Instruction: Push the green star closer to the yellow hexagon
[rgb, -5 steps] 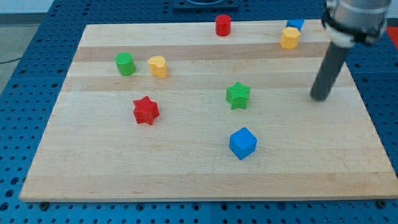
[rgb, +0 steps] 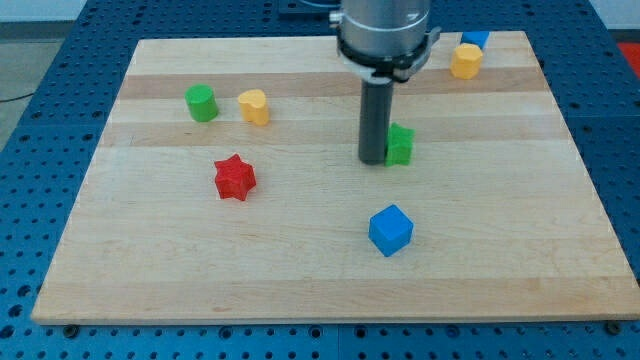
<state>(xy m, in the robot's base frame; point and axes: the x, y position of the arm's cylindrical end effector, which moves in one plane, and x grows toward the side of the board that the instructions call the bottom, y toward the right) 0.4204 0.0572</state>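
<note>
Bright, even overhead light; soft short shadows; sharp focus, no glare.

Dark rod hanging upright from its wide grey mount (near view's top centre), my tip (rgb: 372, 160) on the board

my tip (rgb: 372, 160) touching green star (rgb: 401, 145) (left side)

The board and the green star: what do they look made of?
The board looks like pale wood with a smooth matt finish: light and darker strips run across it, with faint grain. The green star, partly hidden behind my tip, has flat, even colour and no grain; probably plastic or painted wood, I can't tell which.
</note>
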